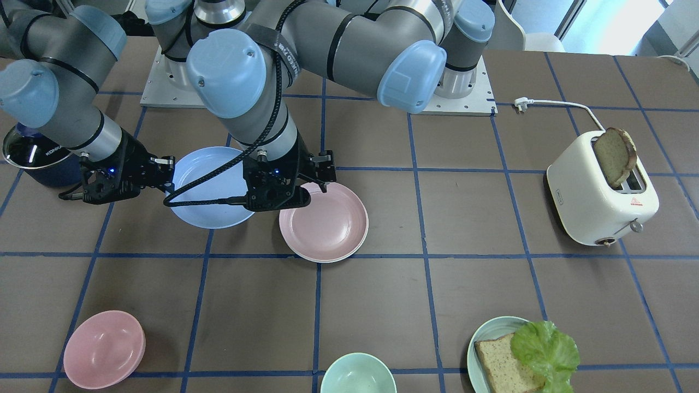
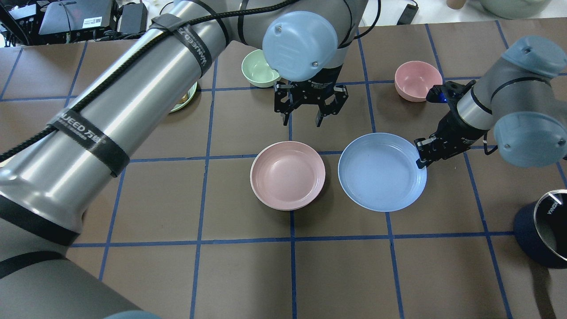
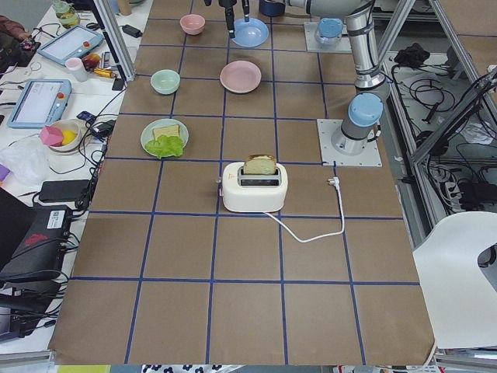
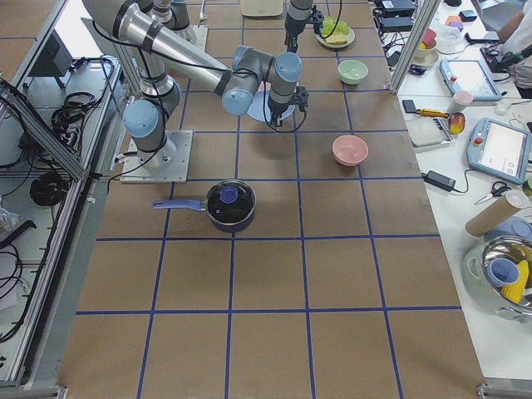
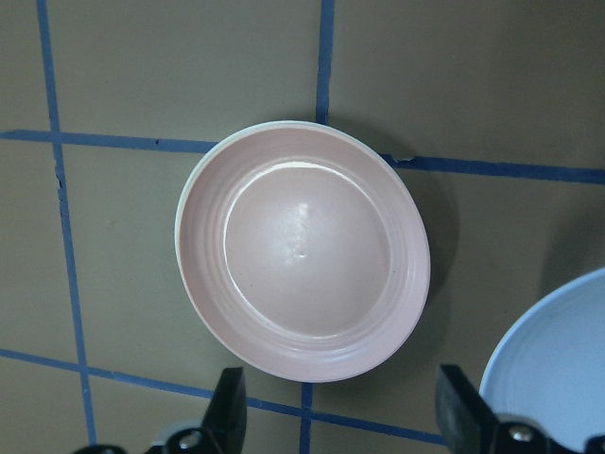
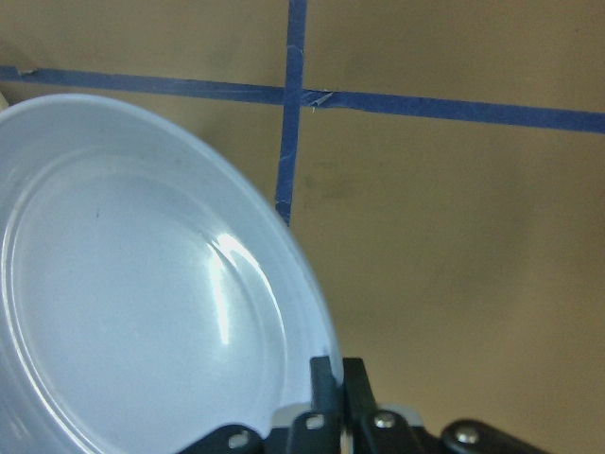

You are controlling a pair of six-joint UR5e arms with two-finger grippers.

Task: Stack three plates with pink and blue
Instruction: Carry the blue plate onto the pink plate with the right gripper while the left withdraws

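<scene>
Mint-green bowl (image 1: 357, 376), pink bowl (image 1: 104, 349) and a teal plate (image 1: 487, 328) with bread and lettuce line the near edge of the front view.

Mid-table: pink plate (image 2: 288, 175) sits nested on the cream-white plate (image 5: 216, 166). Only a thin white rim shows around its edge. Both lie flat on the brown table (image 2: 248, 274), over a crossing of blue tape lines.

Blue plate (image 2: 381, 173) lies just beside the pink one, toward the robot's right. A narrow gap separates them; they do not touch.

Right gripper (image 6: 334, 376): fingers pinched together on the blue plate's rim, on the side away from the pink plate. Whether the plate is off the table, I cannot tell.

Left gripper (image 2: 302, 120): points down, fingers spread apart, nothing between them. It hangs over bare table just beyond the pink plate's far edge; its wrist camera looks straight onto the pink plate.

Off to the sides: white toaster (image 1: 600, 202) with a bread slice standing in its slot, on the robot's left; dark blue pot (image 2: 542, 235) near the right arm.
</scene>
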